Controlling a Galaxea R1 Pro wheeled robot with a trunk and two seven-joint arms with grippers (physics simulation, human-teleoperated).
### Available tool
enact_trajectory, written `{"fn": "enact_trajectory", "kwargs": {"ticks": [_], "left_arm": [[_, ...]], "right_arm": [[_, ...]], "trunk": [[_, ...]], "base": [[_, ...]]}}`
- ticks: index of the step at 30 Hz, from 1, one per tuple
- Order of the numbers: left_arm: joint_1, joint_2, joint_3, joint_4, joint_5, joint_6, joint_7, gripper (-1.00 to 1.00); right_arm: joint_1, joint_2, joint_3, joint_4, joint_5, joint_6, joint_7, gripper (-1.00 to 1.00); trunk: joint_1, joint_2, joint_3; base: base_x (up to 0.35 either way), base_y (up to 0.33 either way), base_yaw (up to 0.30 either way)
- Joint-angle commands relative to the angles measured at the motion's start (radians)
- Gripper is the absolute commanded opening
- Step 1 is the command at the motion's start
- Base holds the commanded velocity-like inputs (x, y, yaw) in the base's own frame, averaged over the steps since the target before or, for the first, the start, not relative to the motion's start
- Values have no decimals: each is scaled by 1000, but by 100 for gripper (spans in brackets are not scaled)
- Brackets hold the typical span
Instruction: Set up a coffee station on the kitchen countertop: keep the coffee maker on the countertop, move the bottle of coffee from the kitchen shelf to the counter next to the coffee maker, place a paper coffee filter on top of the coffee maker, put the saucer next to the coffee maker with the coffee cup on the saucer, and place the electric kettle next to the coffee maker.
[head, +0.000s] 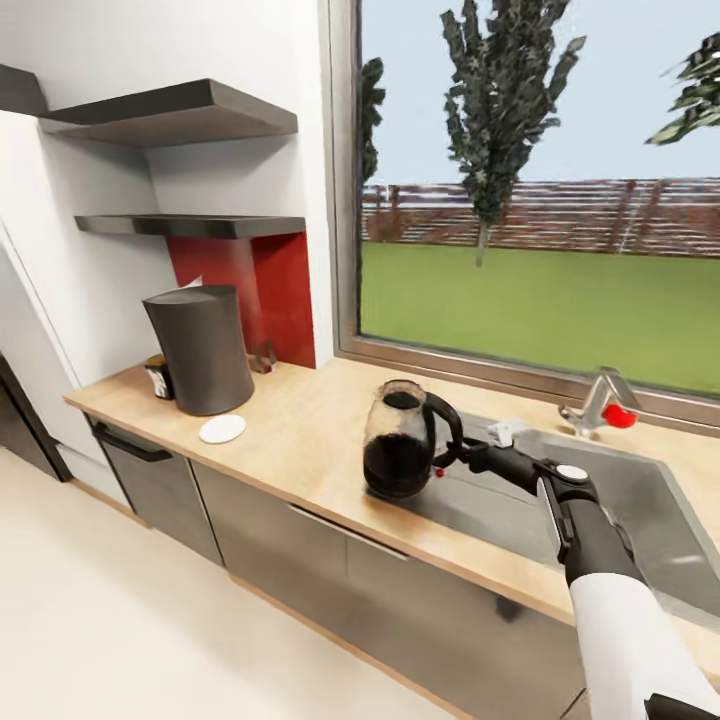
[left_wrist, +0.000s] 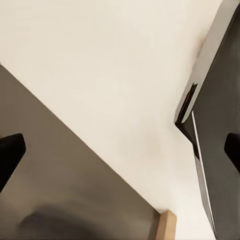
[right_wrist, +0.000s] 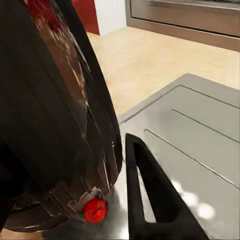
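One electric kettle at sink edge.

Open beige tabletop stretches between the coffee maker and the electric kettle, wide and bare, an easy lane. The saucer lies flat just in front of the coffee maker, and the bottle of coffee tucks against its far side, so that flank is crowded. Overhead, the kitchen shelf caps the room above the machine. Right of the kettle, the sink drops away, with the faucet guarding the window side.
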Motion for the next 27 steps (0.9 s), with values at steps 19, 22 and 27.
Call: {"fn": "enact_trajectory", "kwargs": {"ticks": [19, 22, 27], "left_arm": [[-1, 1, 7, 0, -10, -3, 1, 100], [-1, 1, 7, 0, -10, -3, 1, 100], [-1, 1, 7, 0, -10, -3, 1, 100]], "right_arm": [[-1, -1, -5, 0, 3, 4, 7, -100], [-1, -1, -5, 2, 4, 4, 7, -100], [-1, -1, -5, 9, 6, 3, 7, -100]], "trunk": [[1, -2, -2], [1, -2, -2], [1, -2, -2]], "base": [[281, 227, 30], [282, 230, 0], [282, 231, 0]]}}
